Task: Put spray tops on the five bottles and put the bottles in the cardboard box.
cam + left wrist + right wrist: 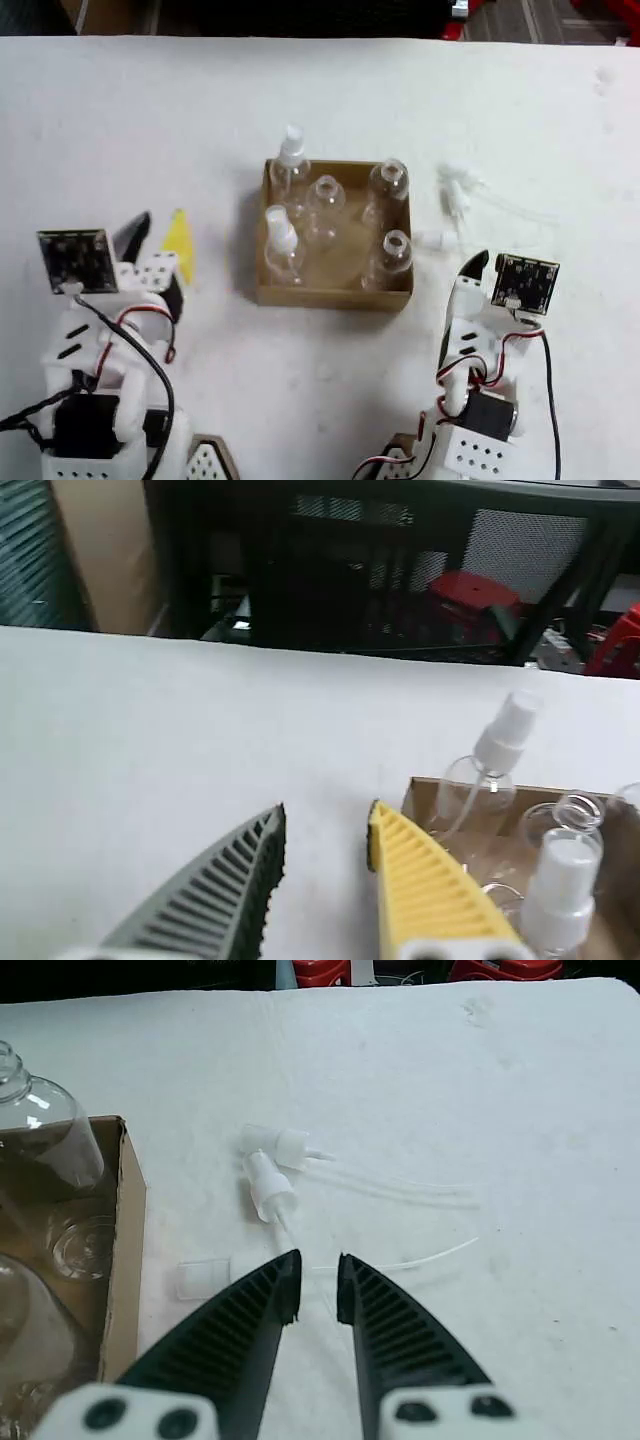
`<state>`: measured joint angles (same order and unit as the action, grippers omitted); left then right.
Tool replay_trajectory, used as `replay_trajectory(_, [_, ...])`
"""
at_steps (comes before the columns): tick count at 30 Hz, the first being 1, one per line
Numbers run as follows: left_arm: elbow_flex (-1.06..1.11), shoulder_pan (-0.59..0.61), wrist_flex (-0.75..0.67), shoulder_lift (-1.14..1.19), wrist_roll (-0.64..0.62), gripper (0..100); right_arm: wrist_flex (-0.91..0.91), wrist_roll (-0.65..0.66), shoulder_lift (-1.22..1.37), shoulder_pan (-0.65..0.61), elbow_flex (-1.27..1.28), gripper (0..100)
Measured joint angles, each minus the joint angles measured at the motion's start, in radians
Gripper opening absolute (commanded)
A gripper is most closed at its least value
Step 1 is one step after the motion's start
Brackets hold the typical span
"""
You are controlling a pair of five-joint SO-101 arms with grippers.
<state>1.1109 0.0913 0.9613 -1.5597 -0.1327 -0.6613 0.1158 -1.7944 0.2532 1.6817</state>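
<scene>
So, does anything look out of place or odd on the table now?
Yes. Three open bottles stand in the cardboard box without spray tops, beside two capped bottles. The loose spray tops lie on their sides on the table next to the box, tubes splayed.

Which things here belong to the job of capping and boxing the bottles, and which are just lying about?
Job: cardboard box; two capped bottles; three uncapped bottles; loose spray tops beside the box.
Lying about: red object and black mesh panel, both in the room behind the table.
</scene>
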Motion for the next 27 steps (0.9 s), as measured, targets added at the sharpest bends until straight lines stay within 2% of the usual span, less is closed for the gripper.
replay_trajectory(6, [0.121,0.084,0.0,0.0,0.0,13,0.0,0.0,0.0,0.0,0.0,5.3])
replay_trajectory(11, [0.261,0.087,-0.081,0.002,0.0,13,0.0,0.0,0.0,0.0,0.0,5.3])
replay_trajectory(19, [0.278,0.087,-0.098,-0.017,0.0,13,0.0,0.0,0.0,0.0,0.0,5.3])
replay_trajectory(27, [0.298,0.089,0.012,-0.253,0.032,13,0.0,0.0,0.0,0.0,0.0,5.3])
